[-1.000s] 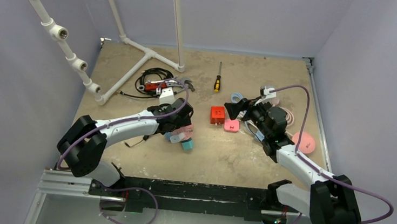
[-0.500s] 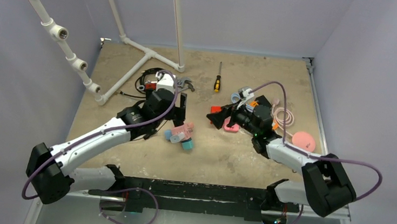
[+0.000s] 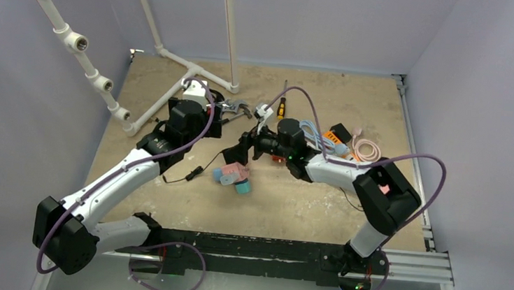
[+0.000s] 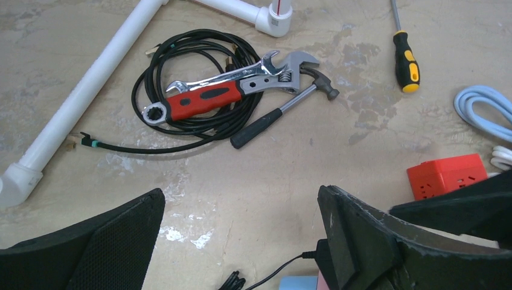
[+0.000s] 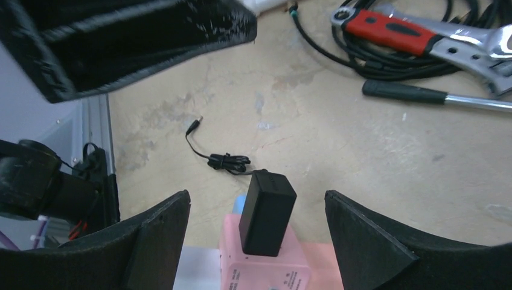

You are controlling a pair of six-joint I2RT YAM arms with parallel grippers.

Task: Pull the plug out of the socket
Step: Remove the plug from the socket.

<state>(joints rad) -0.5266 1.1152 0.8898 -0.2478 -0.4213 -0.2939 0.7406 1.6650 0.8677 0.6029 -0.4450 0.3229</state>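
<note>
The stained tan table [image 3: 292, 197] carries a white pipe frame [image 4: 90, 81], a coiled black cable [image 4: 199, 128], a hammer [image 4: 284, 109] and a screwdriver [image 4: 404, 57]. A red socket cube [image 4: 447, 176], a pink socket [image 5: 265, 272] and a blue cable [image 4: 483, 109] also lie on it.

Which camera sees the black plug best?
The right wrist camera: the plug sits mid-picture, stuck in the pink socket. The top view shows it too small to make out. The left wrist view shows mostly its cord.

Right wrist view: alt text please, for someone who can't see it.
The right gripper is open with one finger either side of a black plug seated in a pink socket block, not touching it. The plug's thin cable trails over the table; a red-handled wrench lies top right.
</note>
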